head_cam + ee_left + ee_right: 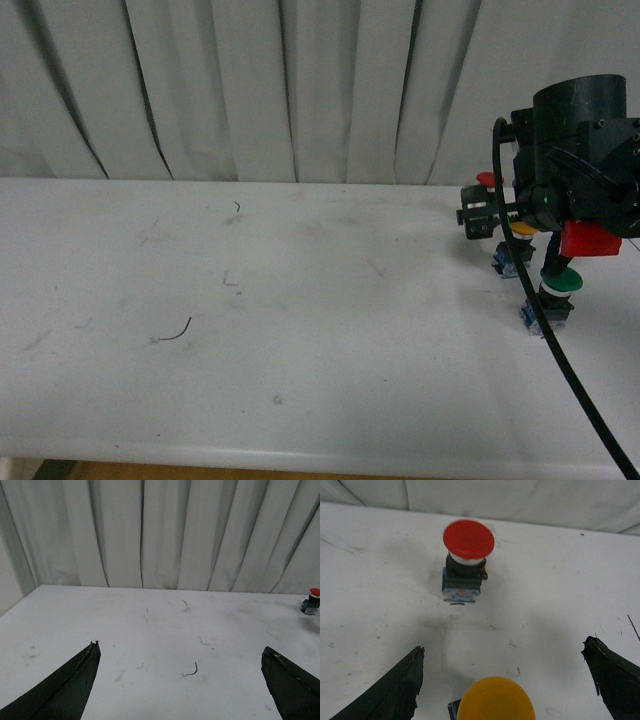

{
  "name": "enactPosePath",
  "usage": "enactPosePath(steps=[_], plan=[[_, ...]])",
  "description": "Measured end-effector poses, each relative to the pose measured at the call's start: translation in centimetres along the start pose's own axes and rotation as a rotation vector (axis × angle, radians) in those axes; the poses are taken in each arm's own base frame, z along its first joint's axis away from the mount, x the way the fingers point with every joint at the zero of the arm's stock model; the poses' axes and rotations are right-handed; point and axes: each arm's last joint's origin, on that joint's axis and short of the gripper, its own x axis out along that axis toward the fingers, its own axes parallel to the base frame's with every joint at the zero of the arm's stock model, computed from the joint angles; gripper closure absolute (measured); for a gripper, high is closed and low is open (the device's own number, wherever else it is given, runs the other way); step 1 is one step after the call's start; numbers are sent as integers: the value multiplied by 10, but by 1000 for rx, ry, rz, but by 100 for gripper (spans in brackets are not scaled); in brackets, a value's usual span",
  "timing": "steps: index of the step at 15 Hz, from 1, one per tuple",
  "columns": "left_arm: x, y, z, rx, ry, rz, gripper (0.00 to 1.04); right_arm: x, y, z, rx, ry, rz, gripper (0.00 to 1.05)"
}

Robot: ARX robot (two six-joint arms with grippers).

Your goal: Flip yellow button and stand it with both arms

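Observation:
The yellow button's [496, 700] orange-yellow cap shows at the near edge of the right wrist view, facing the camera, with a corner of its block beside it. It lies between and just behind the tips of my open right gripper [503, 646], whose black fingers [395, 690] stand wide on either side without touching it. In the front view most of the yellow button [522, 229] shows under the right gripper [480, 213] at the table's far right. My left gripper [179, 649] is open over bare table, holding nothing; the left arm is out of the front view.
A red-capped button [468, 540] stands upright just beyond the yellow one, and it also shows as the small red button [312, 600] far off in the left wrist view. A green-capped button [560, 283] stands nearer the front. White table [250, 350], curtain behind, black cable [560, 350].

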Motion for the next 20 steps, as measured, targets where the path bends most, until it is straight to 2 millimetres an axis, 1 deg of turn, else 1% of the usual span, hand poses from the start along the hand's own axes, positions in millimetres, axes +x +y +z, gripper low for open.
enactPosePath(steps=[1, 3, 4, 5, 6, 7, 8, 9, 10, 11, 12, 13, 14, 15, 18, 20], plan=[[0, 0, 0, 0, 0, 0, 7, -12, -6, 11, 30, -57, 25, 6], [0, 0, 0, 0, 0, 0, 7, -50, -21, 38, 102, -182, 81, 6], [0, 0, 0, 0, 0, 0, 7, -76, -33, 52, 143, -252, 122, 6], [0, 0, 0, 0, 0, 0, 7, -111, -47, 63, 199, -340, 184, 6], [0, 0, 0, 0, 0, 0, 7, -147, -65, 67, 238, -417, 225, 6], [0, 0, 0, 0, 0, 0, 7, -182, -81, 65, 258, -457, 266, 7], [0, 0, 0, 0, 0, -1, 7, -217, -95, 53, 239, -446, 191, 19], [0, 0, 0, 0, 0, 0, 7, -247, -104, 34, 210, -421, 162, 30], [0, 0, 0, 0, 0, 0, 7, -275, -114, 12, 189, -395, 170, 41], [0, 0, 0, 0, 0, 0, 7, -307, -122, -12, 182, -386, 156, 56], [0, 0, 0, 0, 0, 0, 7, -332, -125, -31, 181, -400, 147, 69], [0, 0, 0, 0, 0, 0, 7, -345, -126, -45, 178, -411, 148, 78], [0, 0, 0, 0, 0, 0, 7, -359, -126, -66, 179, -451, 145, 93], [0, 0, 0, 0, 0, 0, 7, -365, -126, -72, 178, -500, 140, 103], [0, 0, 0, 0, 0, 0, 7, -361, -123, -91, 179, -492, 141, 103], [0, 0, 0, 0, 0, 0, 7, -362, -122, -99, 180, -505, 140, 103]])
